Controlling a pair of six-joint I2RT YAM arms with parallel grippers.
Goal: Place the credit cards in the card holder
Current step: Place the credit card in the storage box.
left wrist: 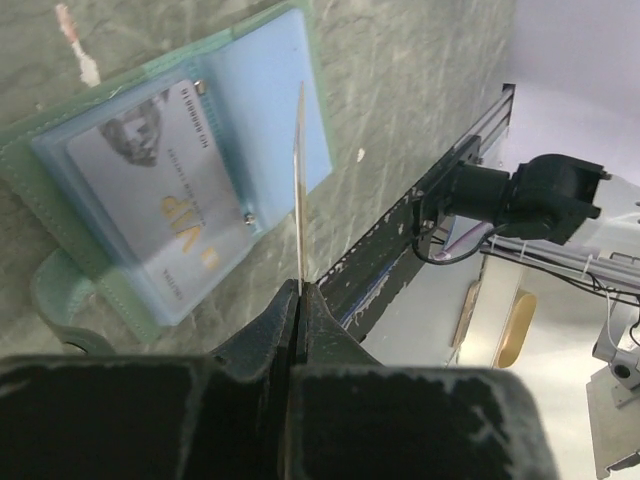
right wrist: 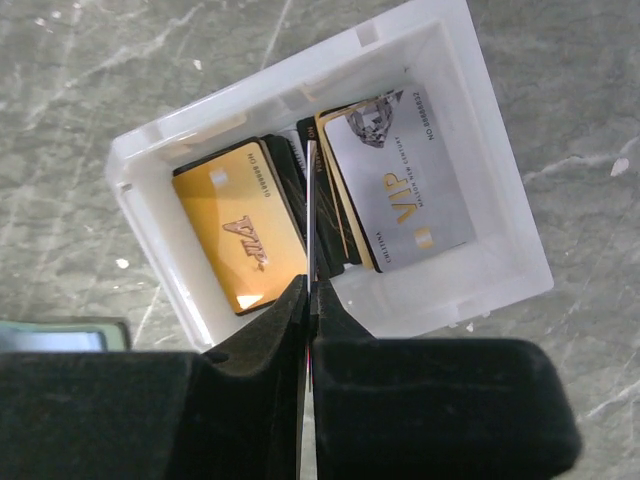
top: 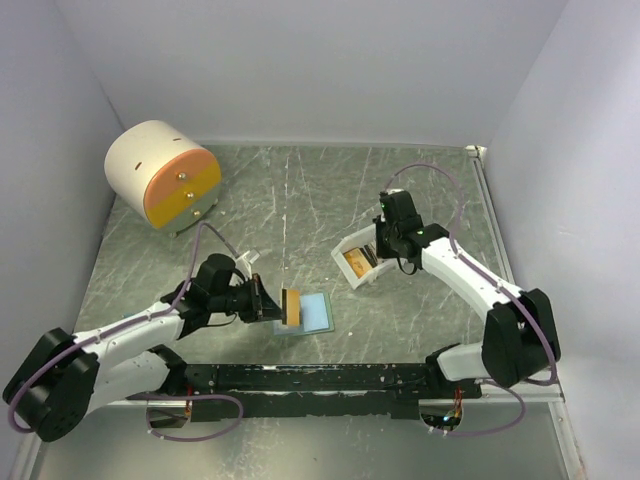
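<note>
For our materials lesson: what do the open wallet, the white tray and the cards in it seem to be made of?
Wallet: probably soft matte leather or imitation, going by its grey-green border; see-through pale blue plastic pockets. Tray: glossy white moulded plastic, with a rounded rim. Cards: likely thin stiff plastic, with shiny printed faces.

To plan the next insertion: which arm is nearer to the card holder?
Left. The left arm holds a card over the open card holder; the right arm is apart from it, over the white tray.
</note>
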